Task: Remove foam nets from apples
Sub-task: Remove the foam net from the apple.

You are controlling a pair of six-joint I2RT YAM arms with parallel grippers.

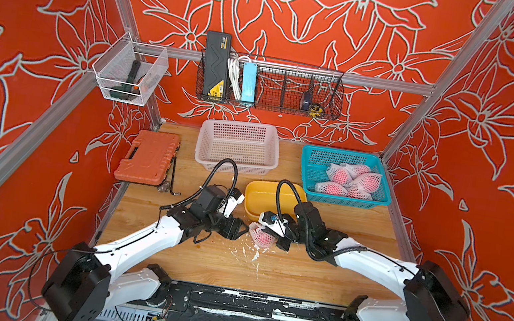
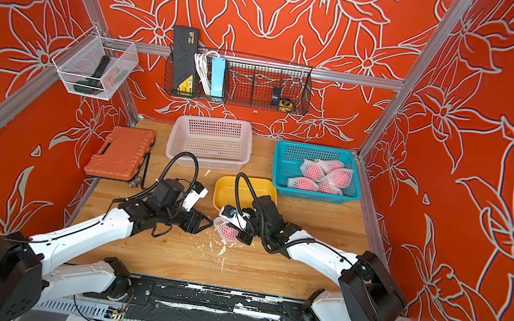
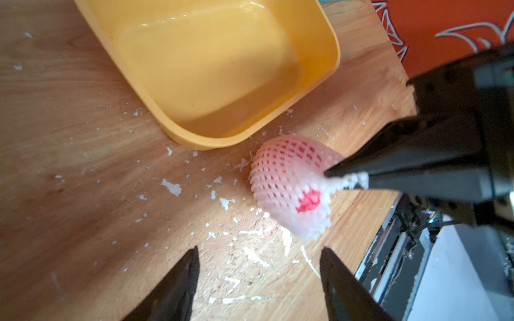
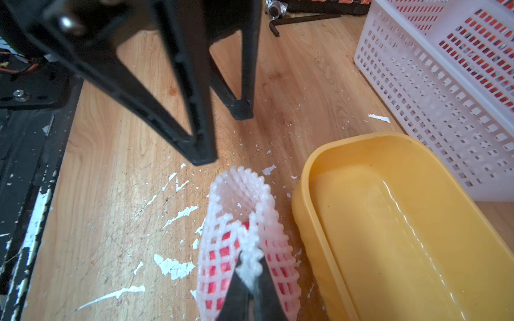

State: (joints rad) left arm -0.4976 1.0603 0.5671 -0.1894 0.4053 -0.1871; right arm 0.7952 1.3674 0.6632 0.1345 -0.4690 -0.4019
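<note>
One apple [image 3: 307, 203] lies on the wooden table in front of the yellow tub, still inside a white foam net [image 1: 260, 236] [image 3: 281, 172] [image 4: 244, 194]. Its red skin shows through the mesh holes. My right gripper [image 4: 250, 268] [image 1: 273, 237] is shut on a bunched edge of that net. To the left of the netted apple my left gripper [image 3: 258, 251] [image 1: 243, 232] stands open a short way off, touching nothing. Several more netted apples [image 1: 347, 179] [image 2: 321, 175] lie in the blue basket [image 1: 343, 201] at the back right.
The yellow tub [image 1: 259, 200] sits just behind the grippers, with a white basket [image 1: 237, 165] behind it. An orange tool case [image 1: 148, 156] and a hex key [image 1: 174, 179] lie at the left. White foam flakes [image 1: 256, 255] litter the wood in front.
</note>
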